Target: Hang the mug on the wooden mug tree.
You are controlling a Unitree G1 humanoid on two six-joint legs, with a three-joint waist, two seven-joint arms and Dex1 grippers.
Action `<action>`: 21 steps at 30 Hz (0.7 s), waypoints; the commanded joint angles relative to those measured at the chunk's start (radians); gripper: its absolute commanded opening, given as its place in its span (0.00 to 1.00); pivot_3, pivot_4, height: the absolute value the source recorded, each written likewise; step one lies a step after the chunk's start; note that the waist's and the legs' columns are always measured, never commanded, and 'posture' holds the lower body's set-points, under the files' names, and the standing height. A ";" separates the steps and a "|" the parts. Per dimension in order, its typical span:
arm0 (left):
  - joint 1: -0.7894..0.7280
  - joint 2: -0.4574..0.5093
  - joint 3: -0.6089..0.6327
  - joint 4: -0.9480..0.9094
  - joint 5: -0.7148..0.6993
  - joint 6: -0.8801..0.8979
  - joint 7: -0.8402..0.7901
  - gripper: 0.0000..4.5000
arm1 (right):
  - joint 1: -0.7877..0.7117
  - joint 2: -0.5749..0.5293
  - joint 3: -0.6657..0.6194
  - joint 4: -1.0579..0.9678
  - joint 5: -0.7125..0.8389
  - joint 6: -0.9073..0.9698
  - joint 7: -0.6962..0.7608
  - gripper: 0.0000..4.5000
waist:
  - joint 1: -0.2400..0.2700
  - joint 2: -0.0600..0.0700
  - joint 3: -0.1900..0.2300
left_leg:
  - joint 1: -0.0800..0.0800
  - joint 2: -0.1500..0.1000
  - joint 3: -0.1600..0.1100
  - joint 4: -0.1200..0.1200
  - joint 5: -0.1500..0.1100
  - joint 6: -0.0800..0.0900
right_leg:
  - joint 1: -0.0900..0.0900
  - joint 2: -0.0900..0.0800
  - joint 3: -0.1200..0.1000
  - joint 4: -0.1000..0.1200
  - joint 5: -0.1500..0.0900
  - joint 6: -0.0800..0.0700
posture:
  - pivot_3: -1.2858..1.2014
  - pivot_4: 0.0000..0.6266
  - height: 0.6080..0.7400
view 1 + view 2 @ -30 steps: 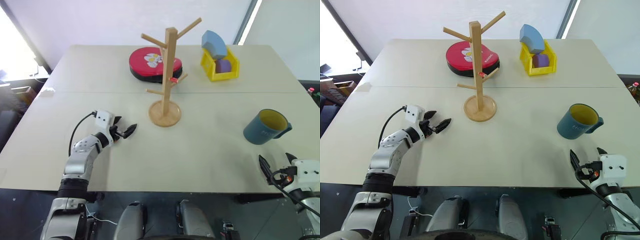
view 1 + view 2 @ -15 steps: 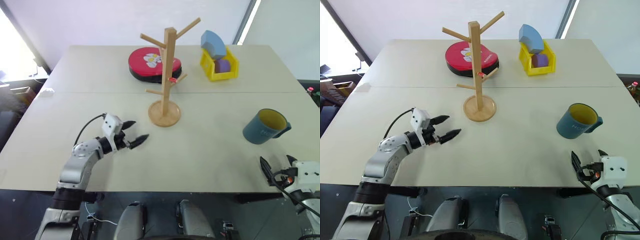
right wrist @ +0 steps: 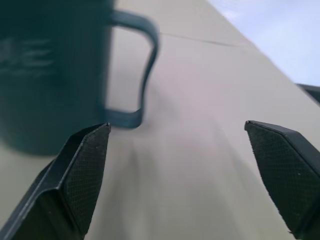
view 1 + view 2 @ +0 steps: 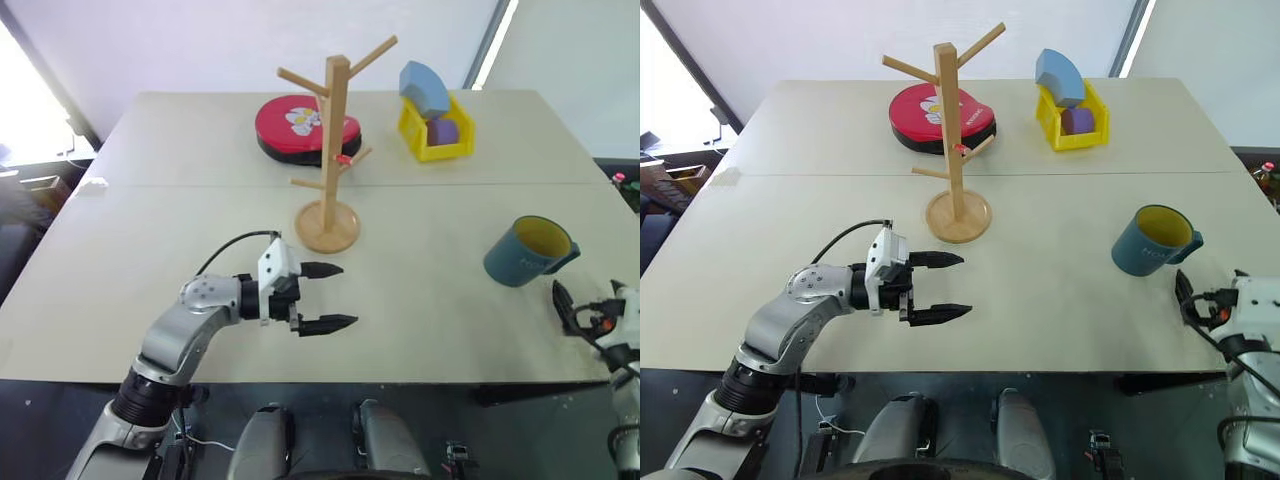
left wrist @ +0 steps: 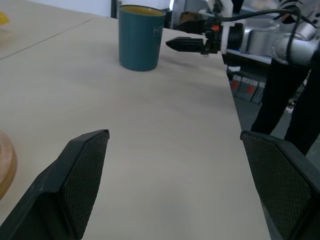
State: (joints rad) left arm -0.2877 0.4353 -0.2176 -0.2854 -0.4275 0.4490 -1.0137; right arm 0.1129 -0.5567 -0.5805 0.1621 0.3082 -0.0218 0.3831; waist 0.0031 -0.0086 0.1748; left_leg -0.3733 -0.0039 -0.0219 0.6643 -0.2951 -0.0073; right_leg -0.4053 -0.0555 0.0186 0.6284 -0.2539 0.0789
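Observation:
The slate-blue mug [image 4: 528, 252] with its yellow inside stands upright at the table's right side, handle turned to the right. The wooden mug tree [image 4: 337, 150] stands at mid-table with nothing on its pegs. My left gripper [image 4: 345, 295] hovers in front of the tree's base, open and empty, pointing right toward the mug [image 5: 141, 37]. My right gripper [image 4: 585, 305] is open at the table's near right corner, just short of the mug and apart from it. In the right wrist view the mug's handle [image 3: 145, 75] lies ahead between the open fingers [image 3: 80, 175].
A red round tin [image 4: 305, 125] lies behind the tree. A yellow bin [image 4: 435, 140] at the back right holds a purple piece and a blue curved block [image 4: 425, 85]. The table's near edge [image 4: 400, 380] runs just below both grippers.
My left gripper has swung right and back toward the near edge, turning to point at the mug. My right gripper has shifted outward to the right and a little forward.

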 commanded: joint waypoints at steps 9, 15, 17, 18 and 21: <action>0.012 0.014 0.015 -0.033 -0.014 -0.014 0.016 1.00 | -0.123 -0.049 0.016 0.137 -0.010 -0.061 0.040 0.99 | 0.001 0.000 0.000 | 0.000 0.000 0.000 0.000 0.000 0.000 | 0.000 0.003 0.002 0.000 0.000 0.000 | 0.52 0.24 0.96; 0.009 0.013 0.012 -0.031 -0.013 -0.015 0.023 1.00 | -0.153 -0.055 0.026 0.175 -0.011 -0.072 0.063 0.99 | 0.000 0.000 0.000 | 0.000 0.001 0.000 0.000 0.000 0.000 | 0.000 0.003 0.003 0.000 0.000 0.000 | 0.52 0.24 0.96; 0.005 0.012 0.012 -0.027 -0.011 -0.018 0.024 1.00 | -0.166 -0.059 0.029 0.195 -0.010 -0.075 0.071 0.99 | 0.000 0.000 0.000 | 0.000 0.001 0.000 0.000 0.000 0.000 | 0.000 0.003 0.003 0.000 0.000 0.000 | 0.52 0.24 0.96; 0.004 0.012 0.012 -0.026 -0.010 -0.019 0.024 1.00 | -0.171 -0.062 0.030 0.204 -0.007 -0.075 0.076 0.99 | 0.000 0.000 0.000 | 0.000 0.001 0.000 0.000 0.000 0.000 | 0.000 0.003 0.003 0.000 0.000 0.000 | 0.52 0.24 0.96; 0.002 0.013 0.012 -0.023 -0.009 -0.022 0.024 1.00 | -0.194 -0.065 0.035 0.241 0.008 -0.073 0.105 0.99 | -0.002 0.000 0.000 | 0.000 0.001 0.000 0.000 0.000 0.000 | 0.000 0.004 0.003 0.000 0.000 0.000 | 0.52 0.24 0.96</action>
State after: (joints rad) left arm -0.2786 0.4473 -0.2180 -0.2853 -0.4262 0.4455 -0.9916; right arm -0.0662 -0.5994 -0.5364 0.3964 0.2992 -0.0743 0.4732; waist 0.0009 -0.0082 0.1747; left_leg -0.3728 -0.0029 -0.0220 0.6645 -0.2949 -0.0071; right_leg -0.4051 -0.0517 0.0217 0.6289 -0.2538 0.0792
